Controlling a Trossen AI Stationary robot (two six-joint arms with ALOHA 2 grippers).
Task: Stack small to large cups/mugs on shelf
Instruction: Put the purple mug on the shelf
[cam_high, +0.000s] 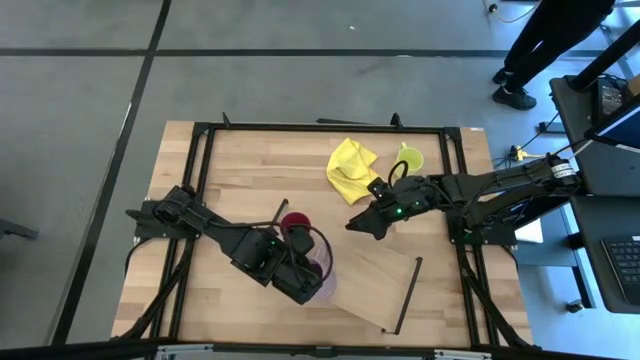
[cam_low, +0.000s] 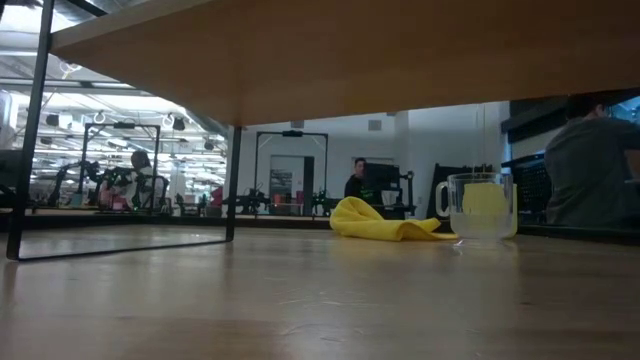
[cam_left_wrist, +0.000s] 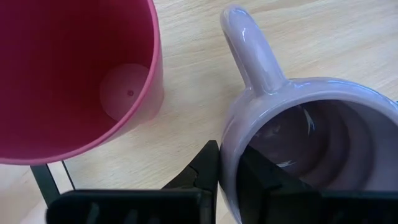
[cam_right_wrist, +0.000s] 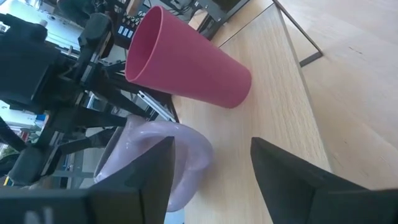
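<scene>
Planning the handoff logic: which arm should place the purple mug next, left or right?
Left. The left tool already straddles the purple mug rim, one finger inside and one outside, right beside the red cup on the shelf. The right tool hovers open and empty, farther off.

In the high view, two cups (cam_high: 296, 222) (cam_high: 326, 275) stood lower centre on the shelf (cam_high: 375, 275); cloth (cam_high: 351, 168) and mug (cam_high: 410, 158) lay upper centre.

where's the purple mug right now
In the high view the glossy purple ceramic mug sits on the light-wood shelf board, beside the red plastic cup, with the left gripper clamped on its rim.
</scene>
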